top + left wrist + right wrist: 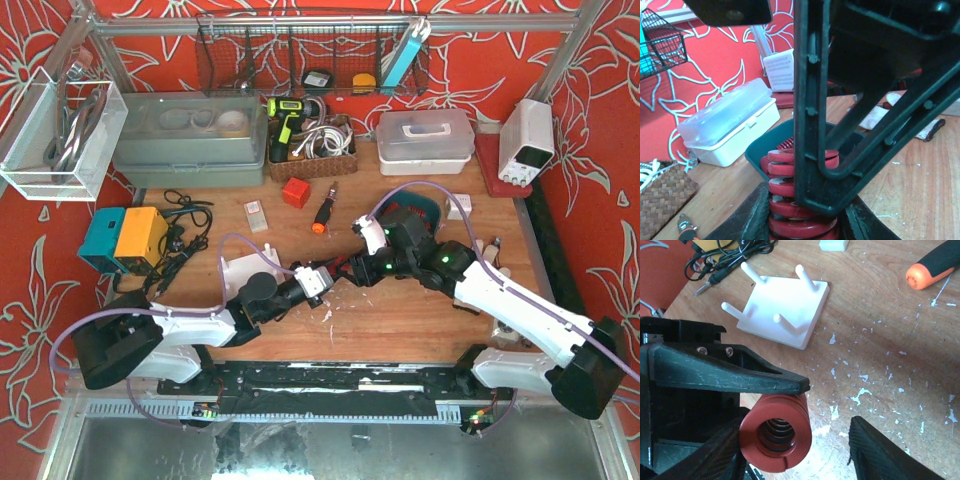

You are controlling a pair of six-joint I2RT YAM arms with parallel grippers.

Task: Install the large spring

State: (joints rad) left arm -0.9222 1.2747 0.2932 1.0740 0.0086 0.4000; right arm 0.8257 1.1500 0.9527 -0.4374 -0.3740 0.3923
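Left tool [807, 202]: closed on the large red spring [790, 187], a dark finger [752, 220] pressed to each side of the coil, the coil standing upright between them in the left wrist view; in the right wrist view one of its black fingers [765, 380] lies across the top of the spring [775, 432], the opposite one hidden behind the coil. Right tool [797, 432]: set wide, one finger [715, 455] against the spring's left side, the other [880, 455] well apart from it with bare worktop [890, 340] between; the spring faces this camera end-on, its hollow bore visible. In the left wrist view the black strutted frame of the right tool [812, 100] stands in front of the spring and covers its upper coils. Overhead, the left tool [322, 280] and right tool [352, 268] meet tip to tip over the middle of the worktop; the spring itself shows only as a bit of red between them there.

White base plate with four upright pegs [782, 310] [245, 268]: flat on the worktop beyond the spring, apart from both tools, all pegs bare; overhead it lies just left of the left tool. Screwdriver with orange-and-black handle [935, 265]: on the worktop, further back [322, 212]. Teal tray [757, 150]: directly behind the spring in the left wrist view. White lidded box [730, 125]: behind the tray, at the back of the worktop [425, 135].
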